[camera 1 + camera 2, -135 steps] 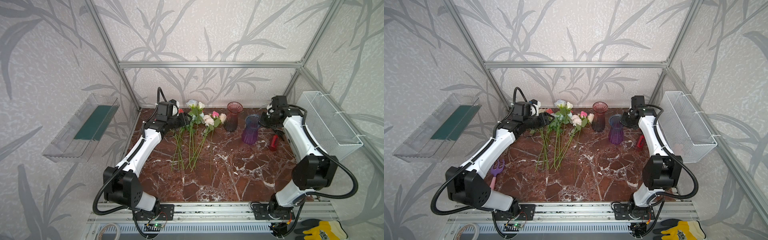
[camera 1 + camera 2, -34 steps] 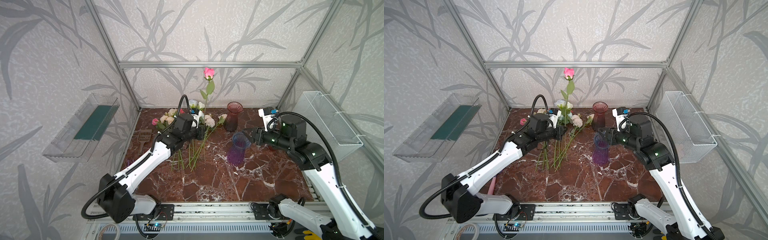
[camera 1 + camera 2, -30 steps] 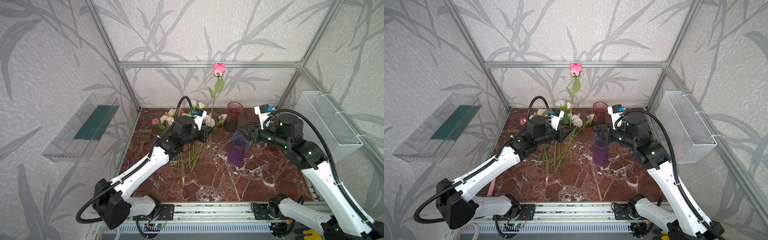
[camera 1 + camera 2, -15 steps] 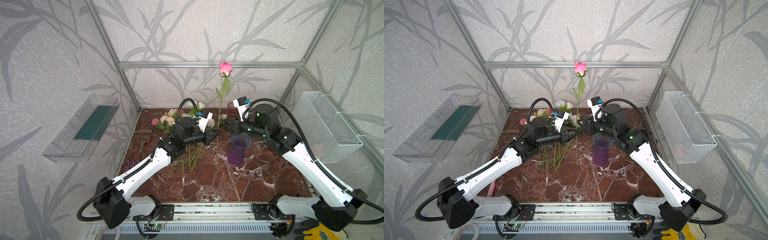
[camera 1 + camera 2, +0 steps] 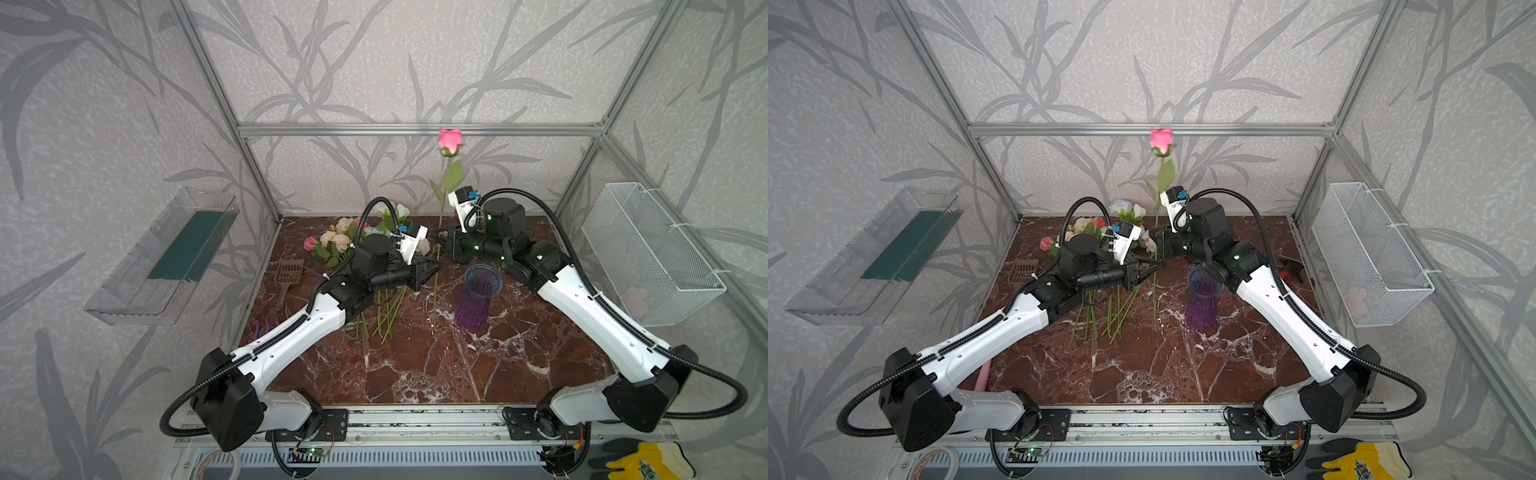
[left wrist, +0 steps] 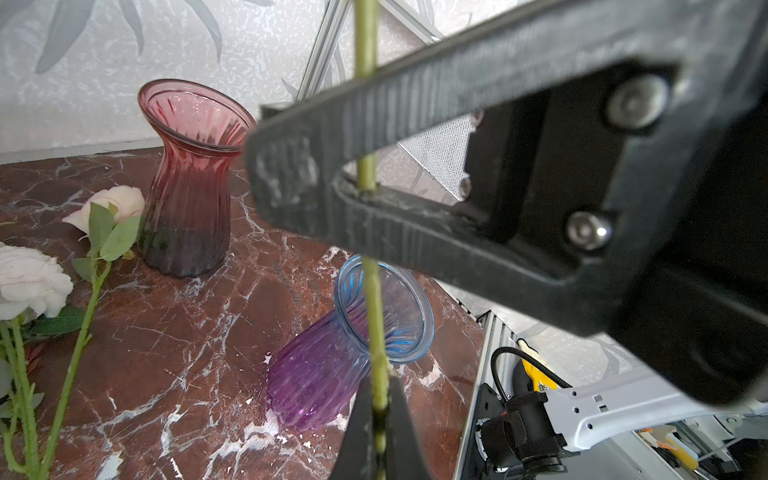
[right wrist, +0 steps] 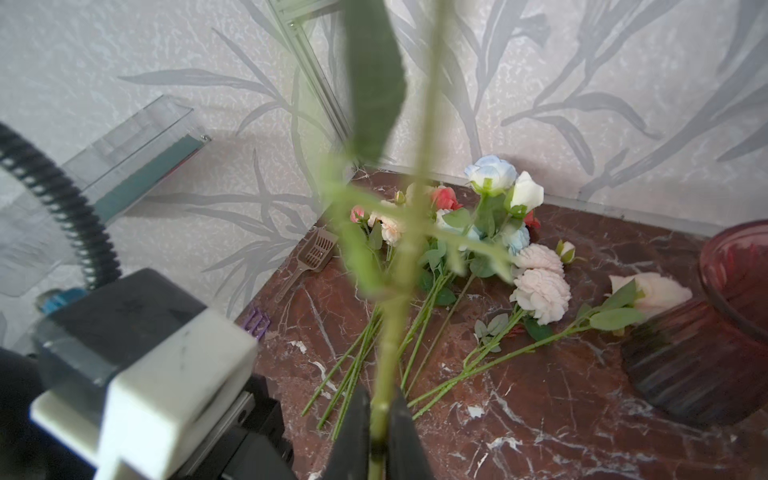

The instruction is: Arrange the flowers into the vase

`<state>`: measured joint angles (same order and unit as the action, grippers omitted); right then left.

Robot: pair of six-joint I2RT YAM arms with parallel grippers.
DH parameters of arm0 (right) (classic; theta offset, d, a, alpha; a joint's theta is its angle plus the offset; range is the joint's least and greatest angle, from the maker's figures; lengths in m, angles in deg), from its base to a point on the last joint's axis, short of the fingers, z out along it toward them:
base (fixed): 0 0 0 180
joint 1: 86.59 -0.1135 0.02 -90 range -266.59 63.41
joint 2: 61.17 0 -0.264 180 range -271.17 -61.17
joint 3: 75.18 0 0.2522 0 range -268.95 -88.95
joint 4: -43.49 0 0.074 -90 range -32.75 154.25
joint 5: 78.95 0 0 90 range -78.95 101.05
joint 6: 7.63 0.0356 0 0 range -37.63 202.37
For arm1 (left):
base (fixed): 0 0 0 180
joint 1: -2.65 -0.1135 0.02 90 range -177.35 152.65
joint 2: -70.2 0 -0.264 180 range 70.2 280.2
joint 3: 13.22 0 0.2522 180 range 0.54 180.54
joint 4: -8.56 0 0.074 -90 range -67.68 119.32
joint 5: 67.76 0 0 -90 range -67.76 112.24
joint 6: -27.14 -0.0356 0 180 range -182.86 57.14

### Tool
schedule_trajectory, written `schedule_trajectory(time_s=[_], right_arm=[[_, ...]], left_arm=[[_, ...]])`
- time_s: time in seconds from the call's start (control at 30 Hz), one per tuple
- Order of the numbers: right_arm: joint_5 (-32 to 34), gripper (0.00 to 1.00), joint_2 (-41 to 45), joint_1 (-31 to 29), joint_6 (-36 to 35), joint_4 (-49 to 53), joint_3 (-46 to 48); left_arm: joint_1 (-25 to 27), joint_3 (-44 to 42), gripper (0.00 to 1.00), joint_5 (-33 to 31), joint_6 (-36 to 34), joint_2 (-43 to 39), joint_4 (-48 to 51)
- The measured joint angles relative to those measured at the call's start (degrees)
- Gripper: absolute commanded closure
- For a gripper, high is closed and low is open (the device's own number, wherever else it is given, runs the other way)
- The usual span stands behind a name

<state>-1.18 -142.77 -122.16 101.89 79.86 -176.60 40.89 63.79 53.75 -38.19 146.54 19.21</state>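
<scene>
Both arms reach inward, their tips meeting in the middle

The left end effector (image 5: 432,269) and the right end effector (image 5: 441,237) point at each other, the right just above the left, tips nearly touching. Each arm stretches forward and inward from its base, wrist level. Both wrist views show the fingers pinched tight on one upright stem (image 5: 435,291).

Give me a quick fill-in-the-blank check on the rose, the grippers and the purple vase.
The upright rose has a ___ head.
The left gripper and right gripper are both ___ on its stem.
The right gripper grips ___ the left gripper.
The purple vase holds ___ flowers.
Missing words: pink, shut, above, no.
</scene>
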Motion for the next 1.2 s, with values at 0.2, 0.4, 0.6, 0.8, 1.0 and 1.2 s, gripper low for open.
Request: schedule_trajectory(time_s=[0.2,0.4,0.6,0.8,1.0,1.2], right_arm=[[0.9,0.98,0.2,0.1,0.8,-1.5,0.2],[4.9,0.98,2.8,0.1,0.1,-1.9,0.5],[11.1,0.98,8.1,0.4,-2.3,-3.5,0.5],[18.1,0.96,13.5,3.3,-5.5,-5.6,0.0],[22.7,0.97,18.6,9.8,-6.2,-8.8,1.3],[23.2,0.98,20.0,12.3,-4.5,-11.1,5.9]], left_arm=[[0.0,-0.1,0.29,-0.4,-0.3,0.0,-0.2],[0.0,-2.0,0.2,-3.3,-1.6,-2.3,-0.2],[-0.5,-6.6,0.13,-12.4,-3.2,-9.2,-2.0],[-1.3,-9.0,0.13,-21.0,-3.5,-12.2,-4.6],[-2.4,-9.2,0.13,-23.0,-2.8,-11.8,-5.6],[-3.0,-9.2,0.13,-23.0,-2.1,-10.7,-5.5]])
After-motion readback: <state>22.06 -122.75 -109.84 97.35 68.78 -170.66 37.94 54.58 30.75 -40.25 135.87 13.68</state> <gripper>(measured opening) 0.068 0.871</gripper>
